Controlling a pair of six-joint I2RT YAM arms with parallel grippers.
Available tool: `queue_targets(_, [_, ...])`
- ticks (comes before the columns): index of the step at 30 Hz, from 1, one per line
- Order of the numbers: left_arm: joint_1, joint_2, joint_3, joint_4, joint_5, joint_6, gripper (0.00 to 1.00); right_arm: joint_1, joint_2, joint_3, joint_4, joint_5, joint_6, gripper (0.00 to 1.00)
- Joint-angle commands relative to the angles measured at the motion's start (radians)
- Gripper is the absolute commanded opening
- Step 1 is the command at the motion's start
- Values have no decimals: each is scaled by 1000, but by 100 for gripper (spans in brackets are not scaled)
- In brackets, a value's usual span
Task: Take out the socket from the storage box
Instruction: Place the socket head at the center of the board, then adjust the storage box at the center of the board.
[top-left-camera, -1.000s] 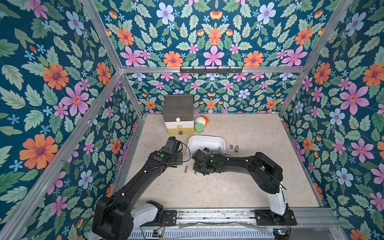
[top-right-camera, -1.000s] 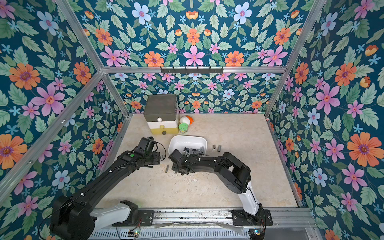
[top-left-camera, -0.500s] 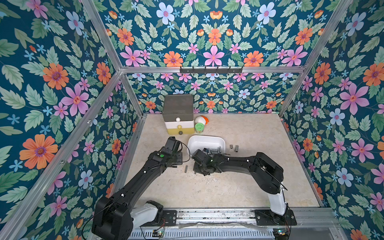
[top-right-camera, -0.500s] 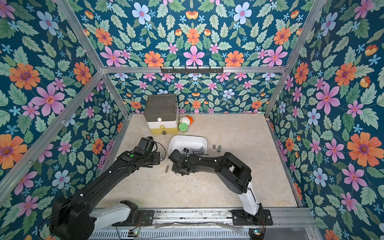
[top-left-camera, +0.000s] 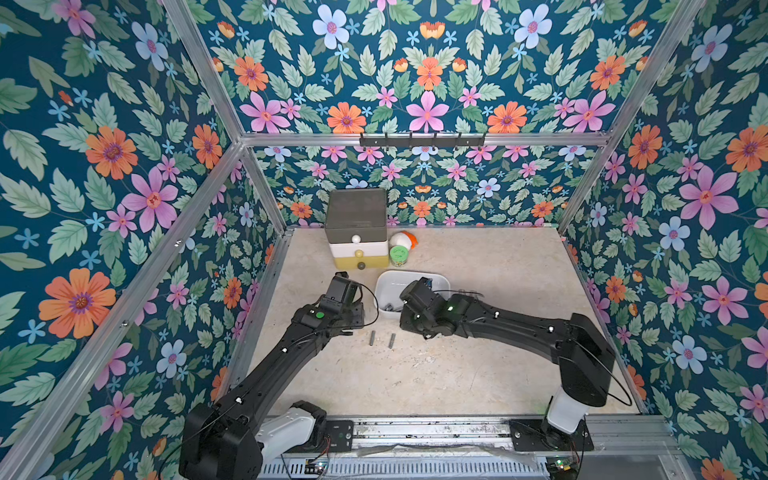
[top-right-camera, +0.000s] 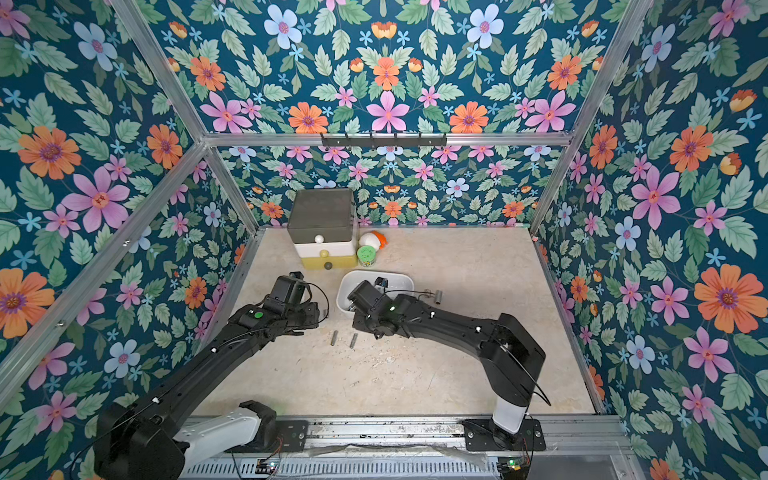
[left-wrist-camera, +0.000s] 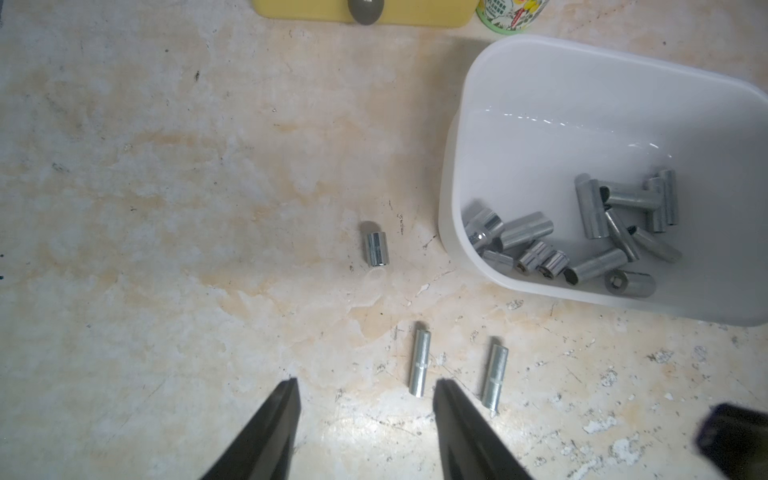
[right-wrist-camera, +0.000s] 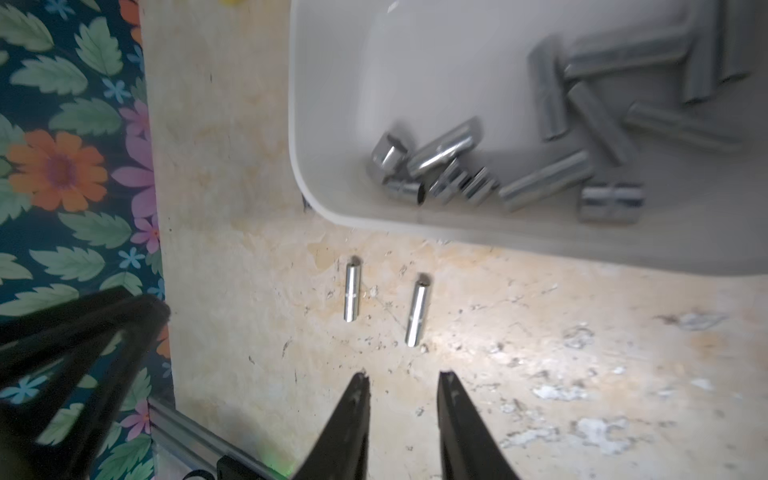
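Right gripper (right-wrist-camera: 404, 376) is held over the table (right-wrist-camera: 540, 332), just in front of the box (right-wrist-camera: 316, 124). Its jaws are set a little apart and nothing is held between them. The left gripper (left-wrist-camera: 365, 384) is opened wider, and nothing is held in it either. In both top views both grippers' tips are hidden under the black arms (top-left-camera: 291, 347).

The box (top-left-camera: 395, 286) is placed near the middle of the table, toward the back edge. A pile of sockets (left-wrist-camera: 525, 230) is seen inside, by its front wall. In the right wrist view the pile is blurred and the box is cut off. In both top views much of the box is covered by the right arm (top-right-camera: 436, 322).

A long socket (left-wrist-camera: 419, 361) and a second long socket (left-wrist-camera: 494, 376) are laid side by side just in front of the box. A short socket (left-wrist-camera: 377, 248) is seen beside the box's left wall; whether it is upright cannot be told. Near the box's right wall, more sockets (top-right-camera: 439, 296) are partly hidden by the right arm.

A tower (top-left-camera: 356, 224) is set at the back edge, toward the back left corner, with a green can (top-left-camera: 398, 254) just beside it. A white and orange thing (top-left-camera: 403, 239) behind the can cannot be made out.
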Motion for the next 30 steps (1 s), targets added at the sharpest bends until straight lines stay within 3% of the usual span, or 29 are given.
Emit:
queue_targets(1, [-1,-2,5,5,-22,4,59,-83,-74,-36,-103,8,-95,34])
queue_targets(6, [1,0,10,-1,-45,9,59,-206,-142,-76,-164,32,-178,35])
queue_targets(12, [1,18,16,-7,-52,15,59,-278,-86,-70,-170,27,-228,36])
queue_targets(26, [1,22,18,-8,-51,23,58,-322,156,40,-150,9,-305,33])
queue_targets(30, [1,20,18,-7,-46,24,58,-330,210,78,-165,-3,-317,26])
